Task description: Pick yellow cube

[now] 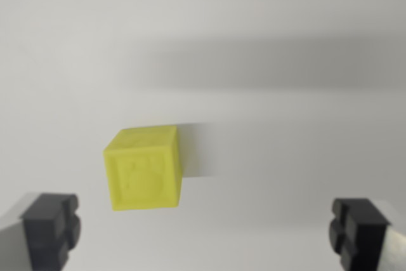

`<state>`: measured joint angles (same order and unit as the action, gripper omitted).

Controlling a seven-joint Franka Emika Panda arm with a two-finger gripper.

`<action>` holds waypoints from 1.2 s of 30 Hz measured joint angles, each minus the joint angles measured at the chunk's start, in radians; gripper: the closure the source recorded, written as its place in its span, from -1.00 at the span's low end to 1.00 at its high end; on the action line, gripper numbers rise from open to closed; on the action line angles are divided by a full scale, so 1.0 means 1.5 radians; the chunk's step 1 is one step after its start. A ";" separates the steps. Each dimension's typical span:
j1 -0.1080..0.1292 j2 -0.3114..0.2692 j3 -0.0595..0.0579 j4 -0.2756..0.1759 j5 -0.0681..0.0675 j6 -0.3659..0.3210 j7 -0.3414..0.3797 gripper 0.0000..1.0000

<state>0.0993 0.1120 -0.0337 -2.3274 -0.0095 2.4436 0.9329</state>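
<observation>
A: Where are we standing with the yellow cube (144, 169)?

B: We are seeing it left of centre in the lower half of the frame, sitting on the pale counter (285, 30) and free of any contact. Our end effector (206, 233) is spread wide: one dark fingertip (51, 226) is showing in the lower left corner, the other in the lower right corner, and both are well apart from the cube.

A: So nothing is being gripped yet?

B: Nothing. We are judging the pick as barely begun; the approach looks under way, but centring, descending, closing and lifting are all left to do. The cube is lying nearer the left fingertip than the right, so we are expecting to shift leftward first.

A: What are we noticing about surfaces?

B: The cube is looking like matte moulded plastic, with crisp edges and a raised relief on the facing side, too blurred to read. The counter is looking smooth, plain and whitish-grey, with a soft shadow band across the upper part. The fingertips are looking like blocky, stepped black pads.
</observation>
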 joint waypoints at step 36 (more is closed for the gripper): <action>0.057 0.084 0.000 -0.092 0.013 0.174 0.032 -1.00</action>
<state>0.1847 0.2380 -0.0335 -2.4657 0.0103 2.7041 0.9806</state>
